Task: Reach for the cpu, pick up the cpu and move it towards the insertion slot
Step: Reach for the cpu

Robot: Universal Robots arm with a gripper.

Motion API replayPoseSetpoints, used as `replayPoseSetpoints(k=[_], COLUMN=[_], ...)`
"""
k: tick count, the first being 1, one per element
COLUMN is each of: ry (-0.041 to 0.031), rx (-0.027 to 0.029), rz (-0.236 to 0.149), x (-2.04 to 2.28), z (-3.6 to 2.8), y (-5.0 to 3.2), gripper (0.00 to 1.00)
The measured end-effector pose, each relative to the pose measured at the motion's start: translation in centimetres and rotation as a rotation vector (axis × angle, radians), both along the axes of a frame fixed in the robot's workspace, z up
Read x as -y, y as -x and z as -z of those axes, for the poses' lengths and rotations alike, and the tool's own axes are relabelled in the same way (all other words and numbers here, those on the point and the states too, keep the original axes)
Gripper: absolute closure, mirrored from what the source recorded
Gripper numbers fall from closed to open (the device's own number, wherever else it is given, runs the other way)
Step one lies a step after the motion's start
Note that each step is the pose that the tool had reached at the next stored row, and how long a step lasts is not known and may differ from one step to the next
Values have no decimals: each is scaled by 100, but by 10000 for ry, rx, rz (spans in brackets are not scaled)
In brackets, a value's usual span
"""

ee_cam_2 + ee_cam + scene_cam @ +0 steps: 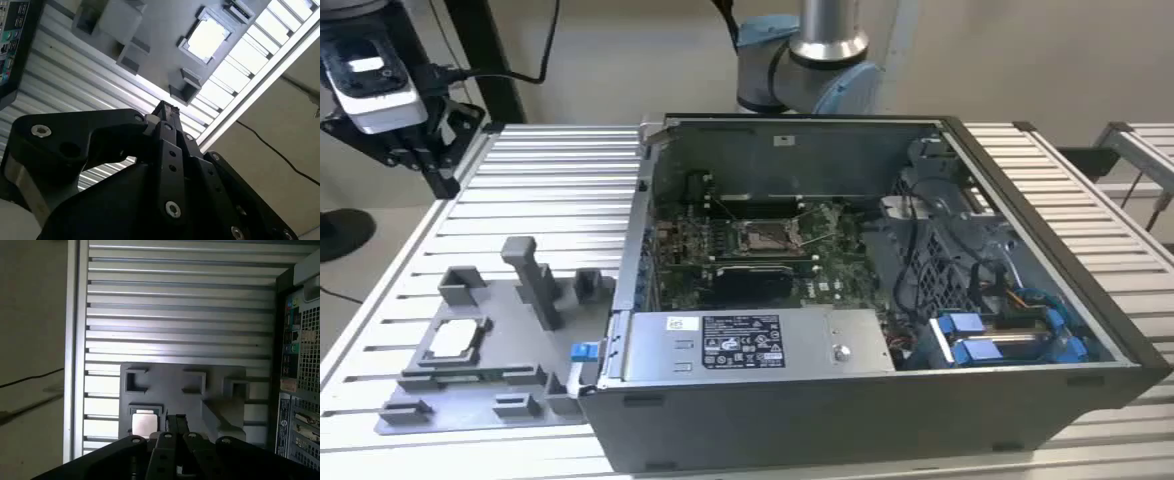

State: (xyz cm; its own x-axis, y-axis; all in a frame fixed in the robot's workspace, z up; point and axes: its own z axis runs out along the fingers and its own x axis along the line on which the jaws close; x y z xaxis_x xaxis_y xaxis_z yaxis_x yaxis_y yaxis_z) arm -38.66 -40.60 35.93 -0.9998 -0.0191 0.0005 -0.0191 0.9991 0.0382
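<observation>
Up over the slatted table [547,180], at the exterior view's far left, the gripper [424,150] hangs high, well apart from the cpu [455,340]. The claw looks clenched in both wrist views, fingertips [171,424] pressed together with nothing between them.

The cpu lies flat, pale face up, in a square pocket of the grey tray [480,405], on the tray's side toward the exterior view's left. Around it stand low grey blocks [460,285]. A tall grey post [530,280] rises between the chip's pocket and the open computer case [854,420].

Inside that case, the insertion slot [766,237] sits in the middle of the motherboard [707,255], with a shiny frame and a dark centre. It is well apart from the tray, and the case's side wall stands between the two.

In the first wrist view the gripper's black body cuts off the cpu's near edge. The slot's wire lever is hard to make out. Blue clips [1007,340] show inside the case toward the exterior view's right, and the arm's base [807,50] rises behind the case.
</observation>
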Motion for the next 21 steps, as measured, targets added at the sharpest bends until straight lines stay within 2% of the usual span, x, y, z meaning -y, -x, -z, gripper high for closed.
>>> replayPoseSetpoints(k=[14,16,21], ry=[1,0,-3], rx=[-2,-2,-1], rz=[0,0,0], x=[0,0,21], z=[-1,0,8], y=[2,48,258], gripper=[100,100,100])
